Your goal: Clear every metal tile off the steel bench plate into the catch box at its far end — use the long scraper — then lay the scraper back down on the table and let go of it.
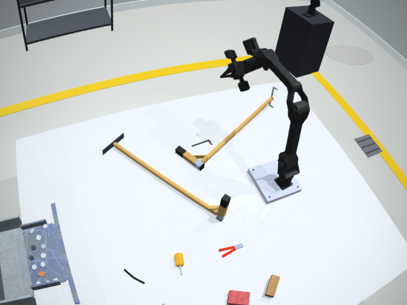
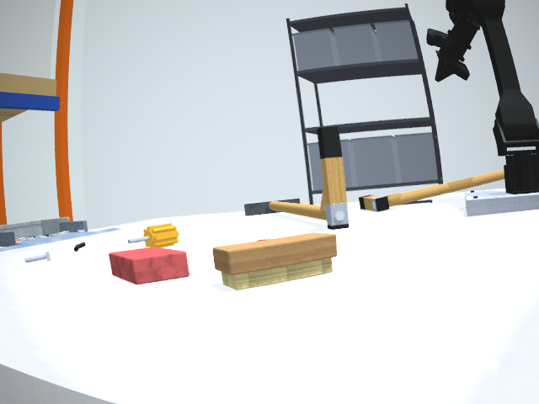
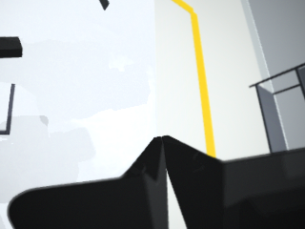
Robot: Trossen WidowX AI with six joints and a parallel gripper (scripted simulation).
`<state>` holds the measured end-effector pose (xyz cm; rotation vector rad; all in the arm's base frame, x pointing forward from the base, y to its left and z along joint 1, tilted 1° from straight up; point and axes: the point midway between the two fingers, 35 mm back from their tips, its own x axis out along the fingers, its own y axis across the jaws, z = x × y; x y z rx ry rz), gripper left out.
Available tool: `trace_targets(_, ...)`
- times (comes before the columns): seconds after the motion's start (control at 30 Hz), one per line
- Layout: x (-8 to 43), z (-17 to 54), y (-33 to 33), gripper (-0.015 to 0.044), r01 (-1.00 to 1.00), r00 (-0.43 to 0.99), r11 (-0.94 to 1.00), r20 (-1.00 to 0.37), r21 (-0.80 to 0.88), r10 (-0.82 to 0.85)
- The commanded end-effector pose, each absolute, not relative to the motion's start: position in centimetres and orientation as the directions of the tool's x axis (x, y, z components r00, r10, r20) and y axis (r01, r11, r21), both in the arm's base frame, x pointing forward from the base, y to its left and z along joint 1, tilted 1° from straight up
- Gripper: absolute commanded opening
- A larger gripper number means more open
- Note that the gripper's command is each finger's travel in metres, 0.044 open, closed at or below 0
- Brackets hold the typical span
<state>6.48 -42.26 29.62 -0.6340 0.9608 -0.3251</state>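
Observation:
My gripper (image 1: pixel 220 76) (image 2: pixel 437 80) (image 3: pixel 162 137) is shut and empty, high above the table's far side. The long scraper (image 1: pixel 162 177) (image 2: pixel 300 209) lies on the table, its flat dark blade at the left and its upright black-topped grip (image 1: pixel 224 204) (image 2: pixel 333 178) at the near end. The blue-grey steel plate (image 1: pixel 58 244) is at the left edge. Several white tiles, two dark tiles and an orange tile (image 1: pixel 41 273) lie on it. The grey catch box (image 1: pixel 13 262) adjoins its far end; its left part is cut off.
A second long tool (image 1: pixel 245 124) (image 2: pixel 444 188) with a pronged head lies between scraper and arm base. A hex key (image 1: pixel 201 143) (image 3: pixel 11 110) lies beside it. Pliers (image 1: pixel 234 248), a screwdriver (image 1: pixel 179 259) (image 2: pixel 162 235), a black strip (image 1: pixel 133 277), a red block (image 1: pixel 238 297) (image 2: pixel 150 266) and a brush (image 1: pixel 272 286) (image 2: pixel 274 254) lie nearer.

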Motion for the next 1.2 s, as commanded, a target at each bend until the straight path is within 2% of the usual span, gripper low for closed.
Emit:
trace_targets(0.0, 7.9, 28.9, -41.7, 0.0, -0.006, 0.543, 0.812, -0.684, -0.584, -0.488)
trace_targets(1.17, 18.6, 24.7, -35.6, 0.0, 0.066, 0.472, 0.974, -0.853, -0.219, -0.224)
